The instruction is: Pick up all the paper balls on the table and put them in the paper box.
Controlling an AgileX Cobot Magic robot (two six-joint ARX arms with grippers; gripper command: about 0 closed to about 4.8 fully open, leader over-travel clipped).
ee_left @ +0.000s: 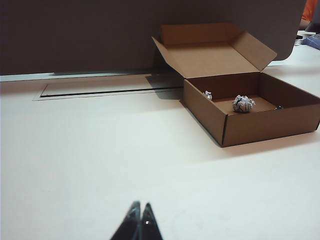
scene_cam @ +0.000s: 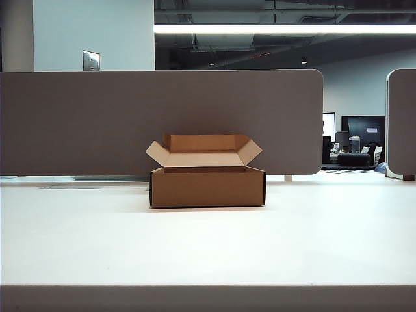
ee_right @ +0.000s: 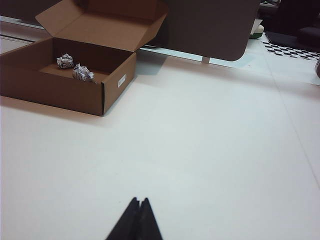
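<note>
While the exterior view shows only the paper box's (scene_cam: 207, 186) front wall and open lid and flaps, near the desk's (scene_cam: 208, 247) far edge, both wrist views reveal two paper balls (ee_right: 65, 61) (ee_right: 83, 73) inside. The left pincer (ee_left: 139, 206) and right pincer (ee_right: 139, 201) hover over bare desk, each pressed together, empty.

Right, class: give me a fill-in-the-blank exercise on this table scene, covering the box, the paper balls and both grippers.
1. The paper balls lie ____ the paper box.
2. The box's flaps stand ____.
3. The left gripper and the right gripper both have their jaws ____, holding nothing.
4. In the exterior view, the box stands on the table in front of a grey-brown ____ panel.

Missing words: inside; open; shut; divider
</note>
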